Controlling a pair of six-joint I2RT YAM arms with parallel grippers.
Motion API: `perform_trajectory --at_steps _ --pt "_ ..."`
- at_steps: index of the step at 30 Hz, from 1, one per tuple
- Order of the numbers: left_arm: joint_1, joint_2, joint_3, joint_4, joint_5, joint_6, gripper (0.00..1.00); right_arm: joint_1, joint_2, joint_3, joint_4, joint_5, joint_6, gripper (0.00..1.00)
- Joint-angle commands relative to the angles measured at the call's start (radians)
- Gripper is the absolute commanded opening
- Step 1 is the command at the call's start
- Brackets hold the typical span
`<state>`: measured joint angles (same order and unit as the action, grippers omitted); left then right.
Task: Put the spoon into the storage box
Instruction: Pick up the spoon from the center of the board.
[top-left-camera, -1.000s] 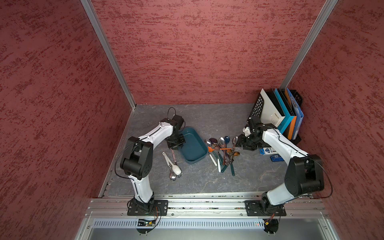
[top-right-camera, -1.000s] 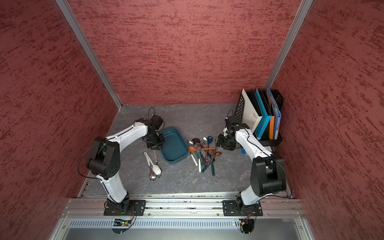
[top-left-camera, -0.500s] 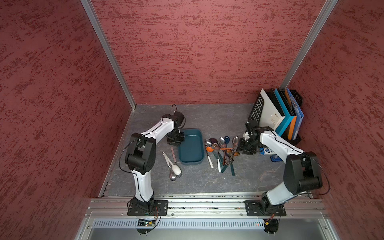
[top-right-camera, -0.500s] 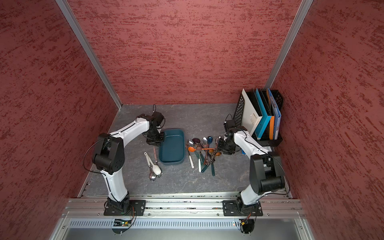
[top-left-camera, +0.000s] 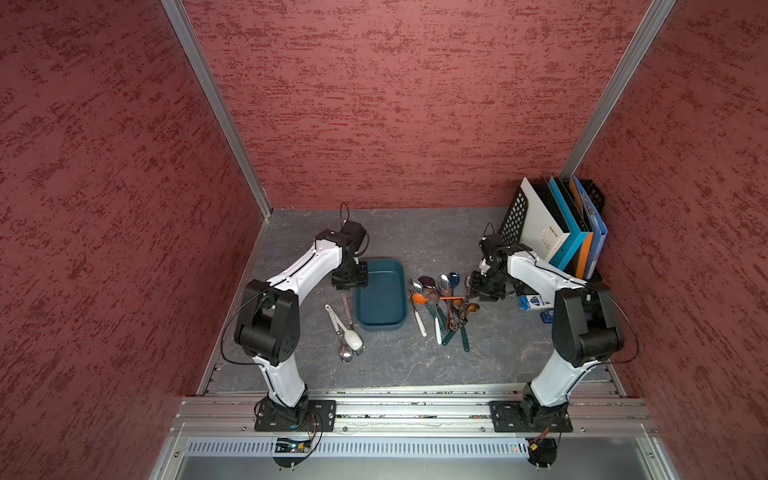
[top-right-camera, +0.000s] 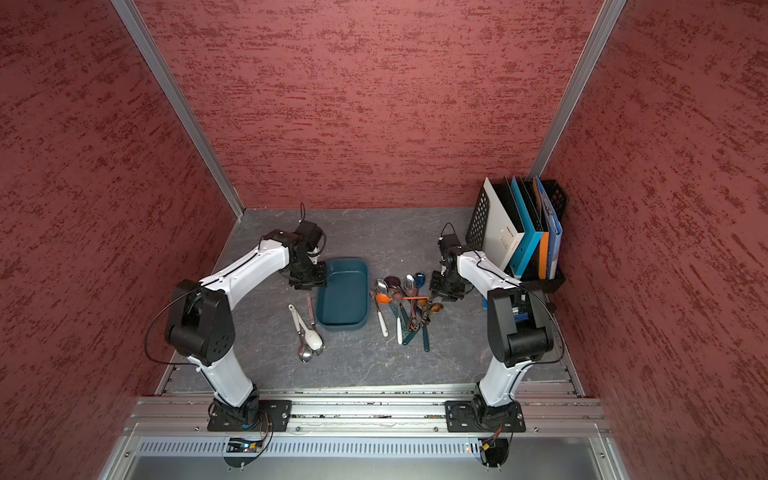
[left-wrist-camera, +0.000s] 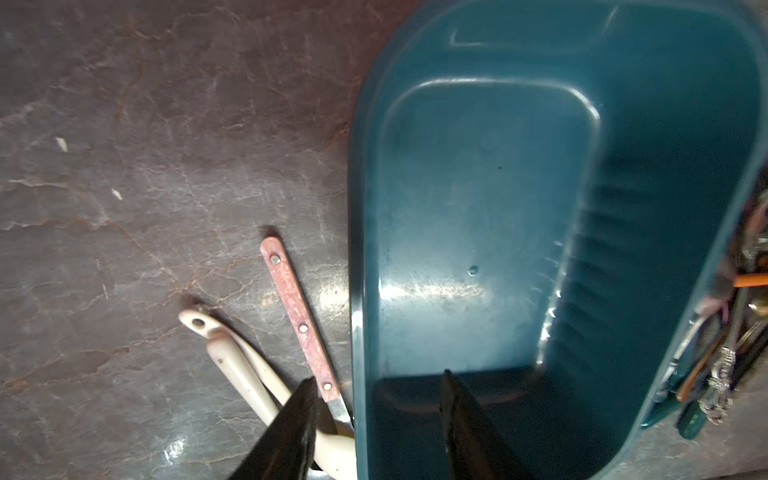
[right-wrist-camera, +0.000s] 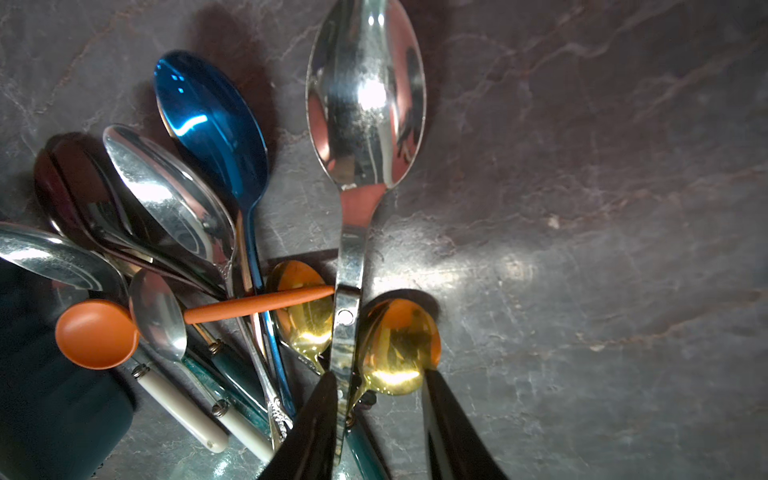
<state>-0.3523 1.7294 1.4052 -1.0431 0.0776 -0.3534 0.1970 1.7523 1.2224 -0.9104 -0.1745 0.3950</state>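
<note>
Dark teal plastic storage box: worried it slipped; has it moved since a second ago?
Yes. The dark teal storage box turned: its near end swung away from the pile of mixed spoons.

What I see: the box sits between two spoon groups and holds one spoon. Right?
No. The box does sit between the left spoons and the right pile, but it is empty: the left wrist view shows its bare floor.

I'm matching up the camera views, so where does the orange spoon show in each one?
In a top view: orange spoon crosswise on the spoon pile, bowl toward the storage box.
In a top view: same spot.
Left wrist: only a bit of handle, beyond the box's long wall.
Right wrist: whole spoon, atop the pile.
Shared landmark: the teal storage box.
</note>
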Motion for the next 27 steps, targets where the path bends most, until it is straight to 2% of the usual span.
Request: perform_trajectory --at_steps 1,10,14,27 --pt "0.01 -0.093 -0.047 0.081 0.01 -0.031 0.54 0.014 0.029 0.039 0.001 0.031 -0.015 0.34" --pt "0.078 -0.235 -0.153 0.106 -0.045 -0.02 0.62 0.036 0.087 0.069 -0.003 0.033 -0.024 0.34" --pt "0.116 -0.25 -0.197 0.1 -0.034 -0.017 0.63 0.047 0.108 0.067 0.008 0.033 -0.021 0.34" --pt "0.123 -0.259 -0.276 0.156 0.012 -0.006 0.65 0.058 0.158 0.054 0.044 0.032 -0.004 0.26"
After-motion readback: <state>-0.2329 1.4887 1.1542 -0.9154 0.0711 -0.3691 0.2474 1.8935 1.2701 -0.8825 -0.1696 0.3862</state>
